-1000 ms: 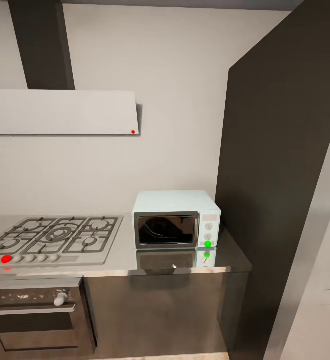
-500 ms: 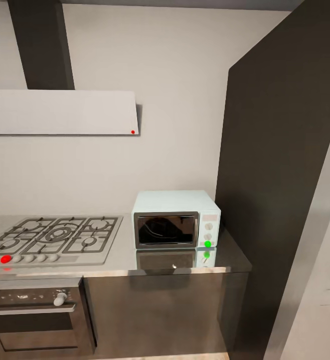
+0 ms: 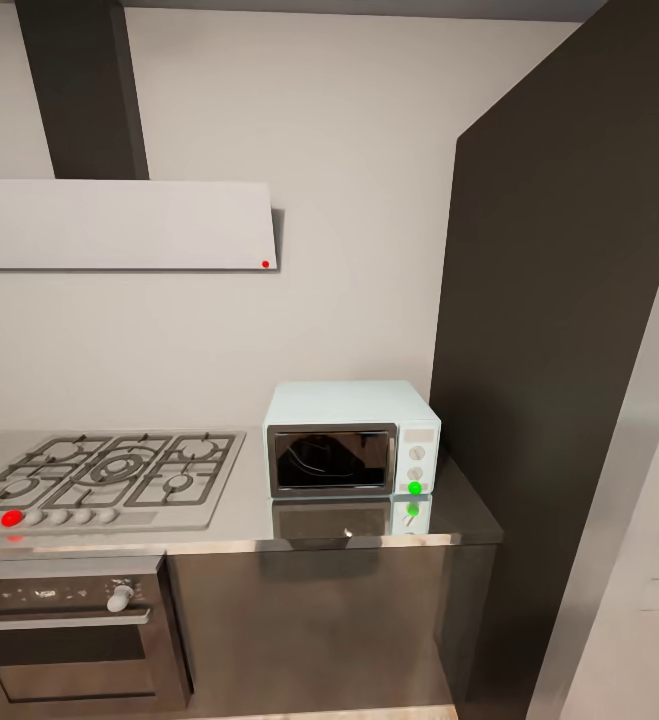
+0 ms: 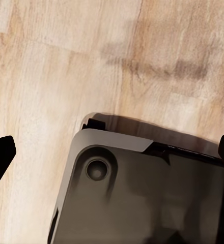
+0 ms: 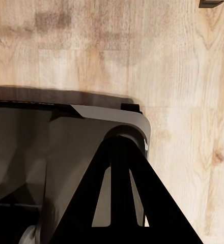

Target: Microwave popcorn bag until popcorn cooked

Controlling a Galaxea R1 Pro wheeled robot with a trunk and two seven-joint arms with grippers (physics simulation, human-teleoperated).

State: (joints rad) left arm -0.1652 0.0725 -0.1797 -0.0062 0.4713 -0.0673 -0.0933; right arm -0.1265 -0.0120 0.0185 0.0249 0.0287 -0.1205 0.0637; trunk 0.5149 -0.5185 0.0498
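I am looking, through the head camera, at a corner of the kitchen: the grey wall (image 3: 359, 200) is taking up most of the frame, with a tall dark cabinet panel (image 3: 559, 350) standing at the right. The white slanted hood (image 3: 119, 224) is hanging over the hob, a small red dot showing at its lower right corner. Below, the grey surface (image 3: 249, 515) is running from the left edge to the dark panel, its shiny front edge catching light. The steel gas hob (image 3: 104, 478) is sitting in the left part of the surface, one knob at its front glowing red. The black-and-steel oven (image 3: 69, 630) is sitting under the hob. The microwave (image 3: 349, 438) is standing on the surface at the right, just beside the dark panel and to the right of the hob; its dark glass door is closed and its small round light (image 3: 414, 488) is glowing green, mirrored in the polished slab.

I am not finding the popcorn bag anywhere on the visible stretch of surface; I cannot tell whether it is behind the closed door.

Both wrist cameras are pointing down at the light wood floor (image 4: 66, 66) and the robot's dark base (image 4: 152, 193). On the left gripper (image 4: 112, 155) the fingers are standing wide apart, tips at opposite edges. On the right gripper (image 5: 124, 203) dark finger structure is crossing the view; I cannot tell whether those fingers are apart or together.
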